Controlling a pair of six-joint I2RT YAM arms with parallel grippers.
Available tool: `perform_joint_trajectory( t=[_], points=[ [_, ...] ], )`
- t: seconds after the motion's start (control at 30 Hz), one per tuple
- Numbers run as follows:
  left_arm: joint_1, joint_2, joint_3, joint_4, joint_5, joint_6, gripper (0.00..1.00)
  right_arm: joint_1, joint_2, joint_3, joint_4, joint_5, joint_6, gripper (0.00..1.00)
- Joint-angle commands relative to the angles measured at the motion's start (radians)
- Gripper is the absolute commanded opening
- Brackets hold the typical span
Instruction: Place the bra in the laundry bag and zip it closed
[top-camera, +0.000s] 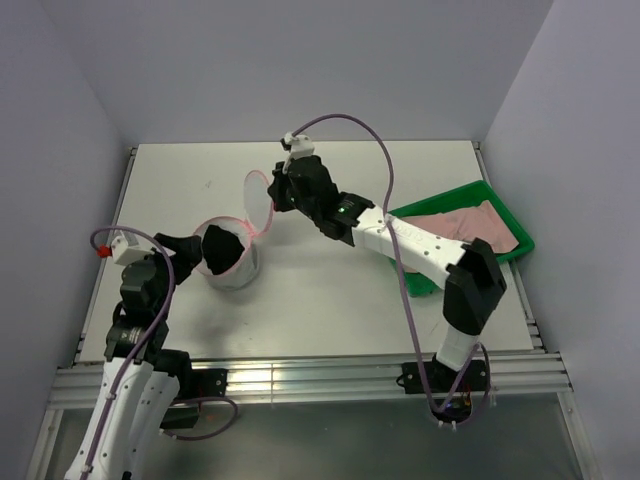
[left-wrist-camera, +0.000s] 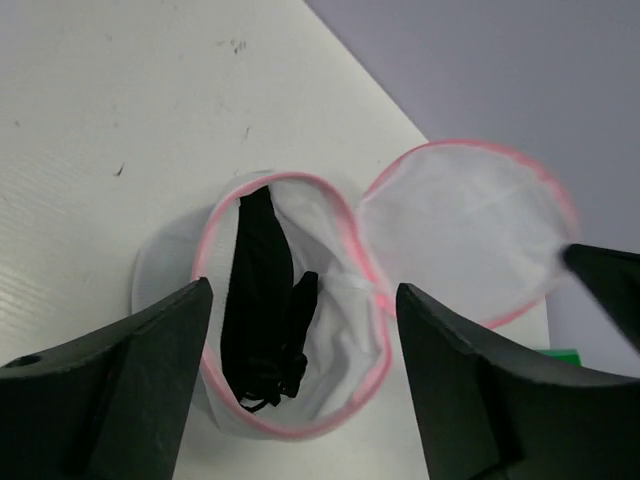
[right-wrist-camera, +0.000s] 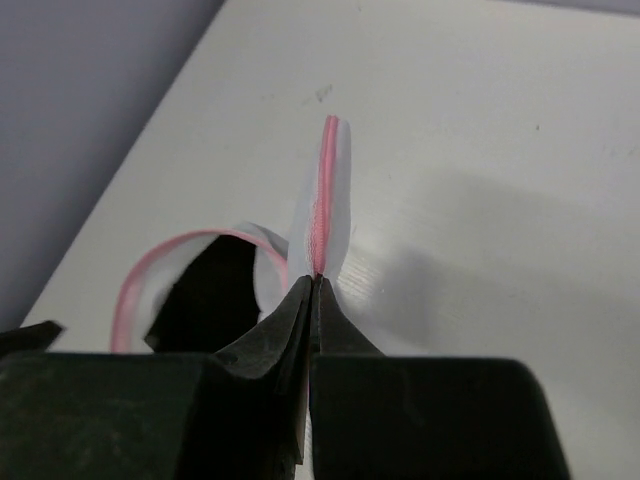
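The laundry bag (top-camera: 235, 272) stands open on the table, a white mesh pouch with a pink rim (left-wrist-camera: 345, 225). A black garment (left-wrist-camera: 258, 300) lies inside it (right-wrist-camera: 205, 295). The pale pink bra (top-camera: 462, 224) lies in the green tray (top-camera: 512, 218) at the right. My right gripper (top-camera: 273, 196) is shut on the pink rim of the raised lid (right-wrist-camera: 325, 190) and holds the lid (left-wrist-camera: 460, 225) upright beside the opening. My left gripper (left-wrist-camera: 300, 335) is open, its fingers (left-wrist-camera: 150, 350) either side of the bag's mouth, at the bag's left in the top view (top-camera: 200, 252).
The green tray sits near the right wall, partly under my right arm (top-camera: 430, 250). Purple cables loop over both arms. Grey walls close in the table on three sides. A corner of the tray shows in the left wrist view (left-wrist-camera: 560, 355).
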Motion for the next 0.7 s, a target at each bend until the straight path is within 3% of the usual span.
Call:
perform_joint_trajectory(
  t=[0.0,0.1,0.2,0.23,0.27,0.37,0.57,0.67],
  points=[
    [0.006,-0.067,0.033,-0.046,-0.068,0.011,0.81,-0.045,0.079,0.061,0.013,-0.084,0.055,0.00],
    [0.006,-0.060,0.076,-0.044,-0.002,0.048,0.87,-0.065,0.085,0.075,0.002,-0.083,0.064,0.05],
    [0.006,-0.024,0.145,-0.049,0.115,0.108,0.88,-0.086,0.049,0.063,-0.006,-0.069,0.070,0.33],
    [0.006,-0.020,0.162,-0.043,0.150,0.122,0.88,-0.091,0.032,0.051,-0.007,-0.063,0.064,0.52],
    [0.006,-0.011,0.165,-0.017,0.229,0.128,0.88,-0.103,-0.010,0.040,-0.012,-0.043,0.061,0.63],
    [0.006,0.015,0.182,0.000,0.371,0.174,0.90,-0.153,-0.108,-0.014,-0.036,-0.032,0.059,0.84],
    [-0.008,0.026,0.216,0.000,0.517,0.278,0.89,-0.320,-0.370,-0.300,-0.062,0.011,0.104,0.81],
    [-0.045,0.013,0.225,-0.026,0.529,0.344,0.90,-0.486,-0.444,-0.471,-0.067,-0.001,0.157,0.78]
  ],
)
